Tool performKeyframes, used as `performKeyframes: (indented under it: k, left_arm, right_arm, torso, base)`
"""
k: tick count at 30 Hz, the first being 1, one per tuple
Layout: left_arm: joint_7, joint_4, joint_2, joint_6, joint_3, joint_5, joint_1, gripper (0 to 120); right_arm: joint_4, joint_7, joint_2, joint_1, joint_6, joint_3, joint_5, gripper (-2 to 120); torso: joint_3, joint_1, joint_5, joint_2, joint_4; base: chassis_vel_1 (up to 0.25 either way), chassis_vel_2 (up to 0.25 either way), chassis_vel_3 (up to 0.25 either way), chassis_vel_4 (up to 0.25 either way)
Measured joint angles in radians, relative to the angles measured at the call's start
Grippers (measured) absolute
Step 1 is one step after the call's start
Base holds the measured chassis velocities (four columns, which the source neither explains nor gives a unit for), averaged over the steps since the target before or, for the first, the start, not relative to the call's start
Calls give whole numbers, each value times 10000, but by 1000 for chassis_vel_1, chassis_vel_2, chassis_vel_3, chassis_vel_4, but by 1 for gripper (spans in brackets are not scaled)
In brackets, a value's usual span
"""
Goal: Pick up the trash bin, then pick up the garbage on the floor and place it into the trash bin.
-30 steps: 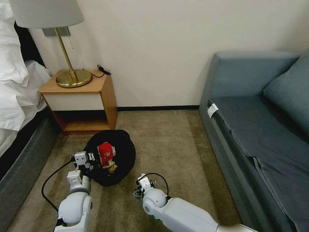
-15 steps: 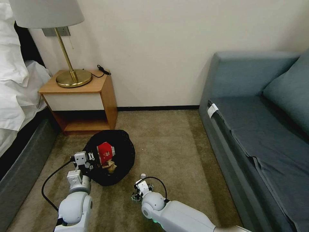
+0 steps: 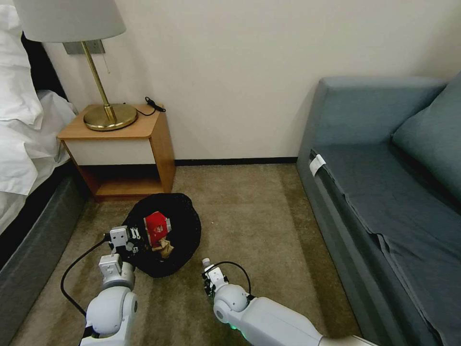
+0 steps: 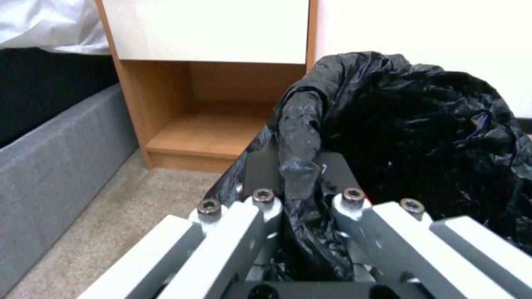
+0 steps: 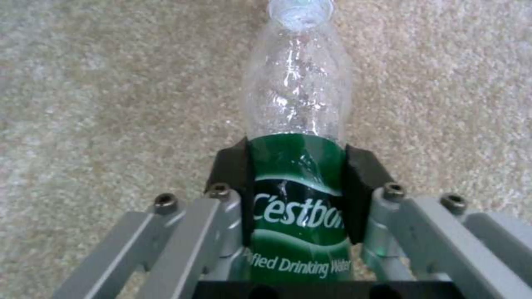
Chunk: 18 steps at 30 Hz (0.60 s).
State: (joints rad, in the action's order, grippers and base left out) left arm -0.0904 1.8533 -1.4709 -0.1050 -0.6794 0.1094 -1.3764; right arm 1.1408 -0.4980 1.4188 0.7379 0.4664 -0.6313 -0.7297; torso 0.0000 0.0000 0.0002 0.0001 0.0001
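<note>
The trash bin (image 3: 185,226), lined with a glossy black bag, stands on the carpet before the nightstand. A red-and-white packet (image 3: 157,227) and a tan paper bag (image 3: 164,248) lie inside it. My left gripper (image 3: 126,243) is shut on the bin's left rim. In the left wrist view the left gripper (image 4: 302,166) pinches a fold of the trash bin (image 4: 432,124) liner. My right gripper (image 3: 209,279) sits low over the carpet to the right of the bin, shut on a clear green-labelled bottle (image 3: 206,263). In the right wrist view the right gripper (image 5: 296,166) clamps the bottle (image 5: 296,95) at its label.
A wooden nightstand (image 3: 120,149) with a brass lamp (image 3: 103,113) stands behind the bin. The bed (image 3: 24,144) lines the left side and a blue-grey sofa (image 3: 384,192) the right. Bare carpet (image 3: 259,216) lies between them.
My right gripper has shifted slightly and turned at the wrist, so the bottle's cap end now shows pointing away from me. The bin and left gripper have barely moved.
</note>
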Motion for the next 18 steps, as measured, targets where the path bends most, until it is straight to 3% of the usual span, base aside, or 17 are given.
performKeyframes:
  k: [7,18]
  left_arm:
    - [-3,19,26,0,-11,7,1,5]
    - [-6,57,198,0,-96,235,19,5]
  right_arm:
    - [15,23,-155,26,-60,165,167,19]
    - [1382,756,-1910,-331,-262,1388,1810,19]
  torso:
    - [0,0,1,1,1]
    - [1,0,1,-1,0]
  base:
    - [0,0,0,0]
    - [0,0,0,0]
